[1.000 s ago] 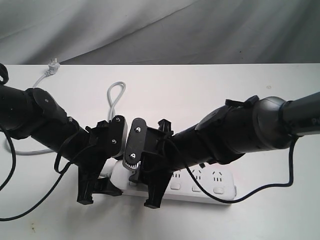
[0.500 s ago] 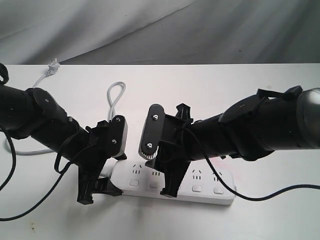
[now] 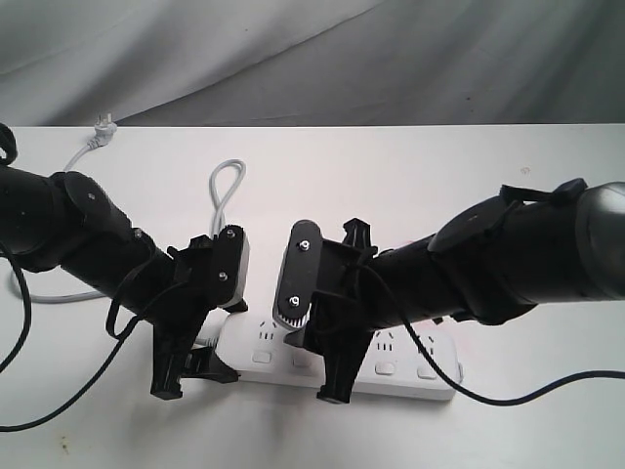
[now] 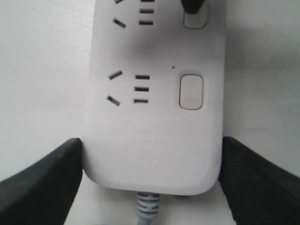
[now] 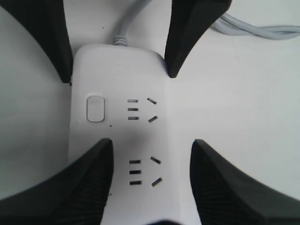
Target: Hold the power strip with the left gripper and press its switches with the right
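Exterior view first: where's the power strip sitting? (J)

On the white desk, near half, well clear of the far edge, long side roughly along it. Cord end points toward the desk's left side. The grey cord loops back toward the far edge. Its plug lies at that edge, left part. (R)

Left gripper? (J)

Clamped on the strip's cord end. On my left wrist view both black fingers sit against the two long sides at the rounded corners, with the cord coming out between them. I read that as a grip. (R)

Right gripper? (J)

Jaws part open, grasping nothing. It's over the strip just beside the left gripper, straddling the second socket set. One fingertip is on the second switch. I can't tell whether the switch is pushed in. The other finger is off the socket side, over bare desk. (R)

End switch? (J)

In plain view between the left fingers and that fingertip, apart from both. (R)
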Motion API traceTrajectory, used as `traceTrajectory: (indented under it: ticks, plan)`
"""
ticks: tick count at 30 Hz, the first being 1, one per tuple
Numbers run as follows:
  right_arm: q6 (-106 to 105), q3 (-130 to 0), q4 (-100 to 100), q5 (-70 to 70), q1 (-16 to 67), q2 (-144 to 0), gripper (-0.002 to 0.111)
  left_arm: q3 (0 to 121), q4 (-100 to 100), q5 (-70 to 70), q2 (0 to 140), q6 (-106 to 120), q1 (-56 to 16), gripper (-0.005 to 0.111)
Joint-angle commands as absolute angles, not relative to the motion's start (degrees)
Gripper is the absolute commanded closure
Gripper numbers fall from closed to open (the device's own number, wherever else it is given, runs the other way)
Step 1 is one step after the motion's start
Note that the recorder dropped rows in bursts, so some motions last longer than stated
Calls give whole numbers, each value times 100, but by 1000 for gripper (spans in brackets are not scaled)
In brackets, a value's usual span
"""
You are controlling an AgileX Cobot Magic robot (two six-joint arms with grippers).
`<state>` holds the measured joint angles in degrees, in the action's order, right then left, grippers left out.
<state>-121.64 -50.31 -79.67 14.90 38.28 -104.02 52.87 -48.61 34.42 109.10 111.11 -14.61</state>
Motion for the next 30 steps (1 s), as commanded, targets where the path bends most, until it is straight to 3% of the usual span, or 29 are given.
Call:
traceTrajectory:
  ticks: [1,30]
  plan:
    - [-12148,-5011,-7951,1590,3806,-10470,61,5301,-4883,3439,10947,11147,-1487,40]
    - [-12163,-4798,-7951,1517,3779,-10757,61,5301,-4883,3439,10947,11147,-1487,40]
